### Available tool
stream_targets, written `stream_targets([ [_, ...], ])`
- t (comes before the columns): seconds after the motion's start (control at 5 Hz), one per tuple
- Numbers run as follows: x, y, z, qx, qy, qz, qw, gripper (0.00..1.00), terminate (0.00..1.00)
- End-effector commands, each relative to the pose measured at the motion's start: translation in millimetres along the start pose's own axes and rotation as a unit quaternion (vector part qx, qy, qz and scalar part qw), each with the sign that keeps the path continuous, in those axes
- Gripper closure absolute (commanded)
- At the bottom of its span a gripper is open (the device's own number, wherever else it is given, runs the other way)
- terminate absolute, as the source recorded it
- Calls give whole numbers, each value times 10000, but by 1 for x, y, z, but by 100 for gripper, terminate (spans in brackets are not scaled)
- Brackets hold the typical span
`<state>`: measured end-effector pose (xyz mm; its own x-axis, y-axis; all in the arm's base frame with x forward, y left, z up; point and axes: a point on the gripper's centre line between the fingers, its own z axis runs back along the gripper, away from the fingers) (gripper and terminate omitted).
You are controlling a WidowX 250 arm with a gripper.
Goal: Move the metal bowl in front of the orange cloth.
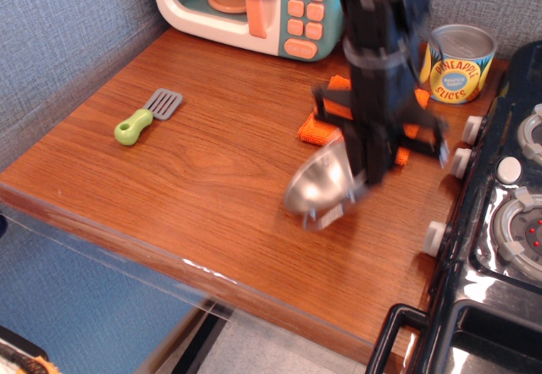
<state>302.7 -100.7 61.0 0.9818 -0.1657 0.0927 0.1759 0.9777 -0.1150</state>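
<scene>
Claw [369, 175] clamped on the right rim of the metal bowl [322, 188], bowl tilted and apparently just above the tabletop [195, 162], though motion blur leaves that unsure. Orange cloth [315, 127] directly behind, mostly hidden by the arm. Straight down to set, no sideways shift needed.

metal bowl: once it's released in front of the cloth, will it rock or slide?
The metal bowl hangs tilted from the gripper, which seems to pinch its rim, so it may rock when released. Its rounded underside suggests wobbling before it settles. Polished steel on the smooth wooden counter probably slides easily if nudged. It looks thin-walled, likely light and stiff.
</scene>
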Motion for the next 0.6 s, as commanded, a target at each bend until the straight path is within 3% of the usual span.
stream_targets([
  [0.0,-33,-11,12,-59,-20,249,9997,100,0],
  [0.2,-39,-15,8,-227,212,377,9988,100,0],
  [0.4,-39,-15,2,-185,396,320,9985,100,0],
])
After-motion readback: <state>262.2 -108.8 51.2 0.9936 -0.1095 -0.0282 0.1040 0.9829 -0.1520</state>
